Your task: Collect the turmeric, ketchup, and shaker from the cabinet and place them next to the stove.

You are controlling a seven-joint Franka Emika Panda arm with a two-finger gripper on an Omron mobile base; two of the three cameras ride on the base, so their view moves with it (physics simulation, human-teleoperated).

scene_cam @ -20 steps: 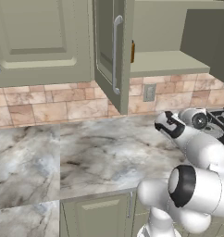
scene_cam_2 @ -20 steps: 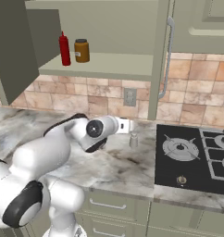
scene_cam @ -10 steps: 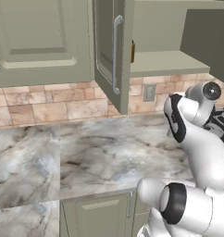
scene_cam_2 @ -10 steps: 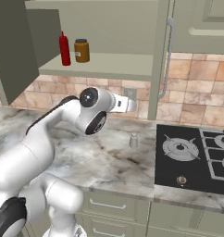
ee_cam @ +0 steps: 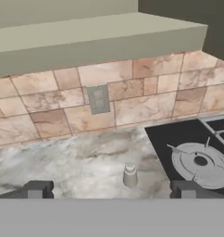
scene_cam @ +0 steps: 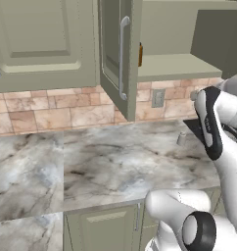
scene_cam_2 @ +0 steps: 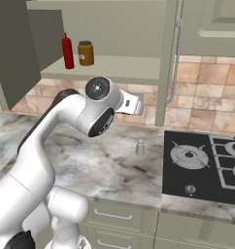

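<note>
Two of the three items sit on the open cabinet (scene_cam_2: 109, 68) shelf in our right base view: at the far left the ketchup (scene_cam_2: 67, 51) stands upright, and just to its right, close beside it without clearly touching, stands the turmeric (scene_cam_2: 85, 52). Moving right along that view, our arm rises from the lower left and bends over the marble counter (scene_cam_2: 114, 160), the wrist reaching toward the tiled wall below the shelf. Further right, the shaker (scene_cam_2: 140, 147) stands upright on the counter, apart from the arm and just left of the stove (scene_cam_2: 202, 168). In our left base view the cabinet door (scene_cam: 115, 54) hangs open at centre, the shaker (scene_cam: 181, 138) shows as a small pale shape on the marble to its right, and our arm covers the right edge. In our hand view the gripper (ee_cam: 110, 189) points at the counter and wall with a grey outlet (ee_cam: 98, 98) on the tiles; its two fingertips (ee_cam: 38, 189) stand wide apart at the bottom, holding nothing, and the shaker (ee_cam: 129, 175) stands on the counter between them, farther off, with the stove (ee_cam: 197, 157) burner to its right.
</note>
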